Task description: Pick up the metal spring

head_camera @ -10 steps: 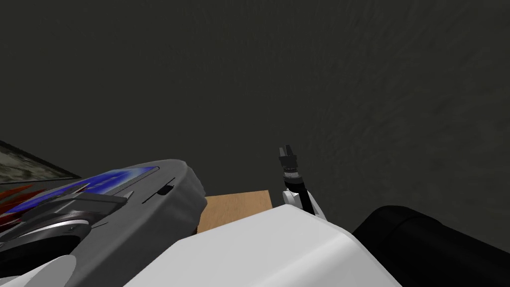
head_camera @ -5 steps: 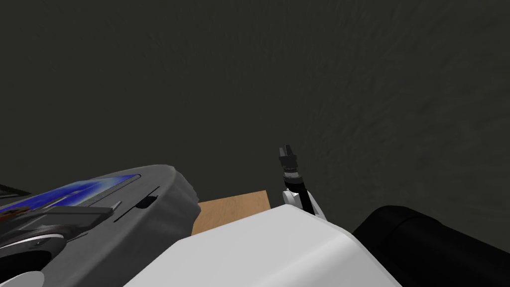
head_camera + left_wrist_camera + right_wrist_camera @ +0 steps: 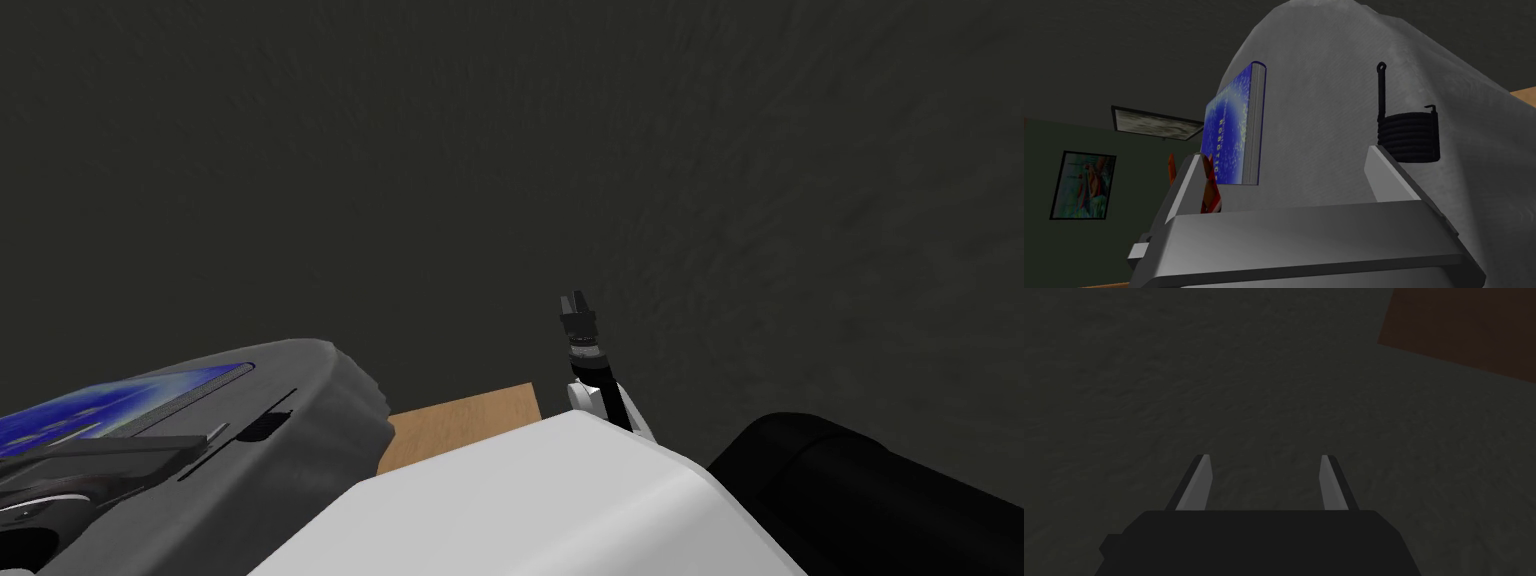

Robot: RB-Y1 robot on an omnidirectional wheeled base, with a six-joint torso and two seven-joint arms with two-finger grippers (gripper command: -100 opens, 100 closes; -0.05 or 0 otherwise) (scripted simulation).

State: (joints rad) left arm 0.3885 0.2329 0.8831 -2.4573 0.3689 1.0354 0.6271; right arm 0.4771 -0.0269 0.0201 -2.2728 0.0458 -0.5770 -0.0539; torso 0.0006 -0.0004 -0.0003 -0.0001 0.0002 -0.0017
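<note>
Though the left gripper [image 3: 1285,154] stands with fingers wide and empty, the dark coiled spring [image 3: 1409,135] sits on a grey surface [image 3: 1324,60] just beyond one fingertip, outside the gap. A blue book [image 3: 1236,130] stands ahead of the gap. The spring is judged light, stiff and liable to slip: grip across the coil body, not the thin hooked leg. The right gripper [image 3: 1266,480] is likewise wide and empty.

"Robotics" on blue book [image 3: 1234,131]

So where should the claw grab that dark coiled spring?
Probably take the spring by its coiled body, across the round sides; the thin hooked legs look slippery. The open left claw faces it, but should shift sideways: the coil sits beyond one finger.
</note>
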